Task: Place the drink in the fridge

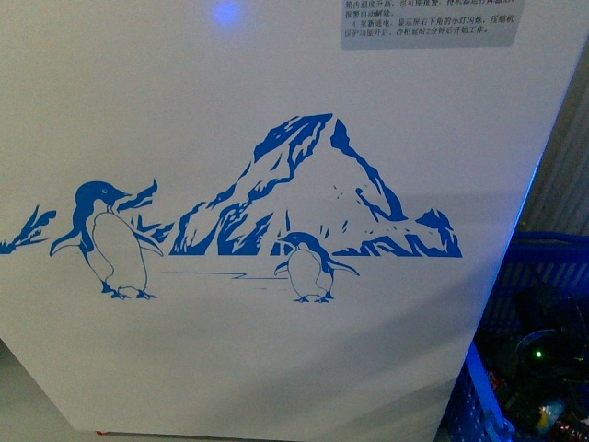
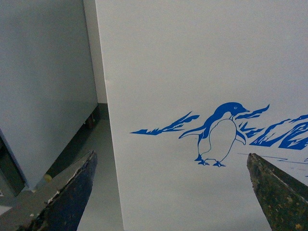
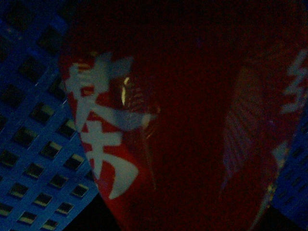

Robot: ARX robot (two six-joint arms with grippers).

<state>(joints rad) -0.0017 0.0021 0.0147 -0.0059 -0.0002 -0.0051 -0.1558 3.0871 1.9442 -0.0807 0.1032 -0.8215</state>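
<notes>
A red drink (image 3: 159,120) loomed beside a blue crate (image 3: 33,144). The left end effector (image 2: 171,155) gaped empty before the fridge (image 2: 192,57). I could not tell the right end effector's grip.

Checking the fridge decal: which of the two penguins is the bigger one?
The left penguin, beak pointing right. The other penguin, below the mountain, is shorter and faces left.

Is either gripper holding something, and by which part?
Left gripper: nothing, fingers wide apart. Right: a red package fills its dim wrist view, no fingers visible, so cannot tell.
</notes>
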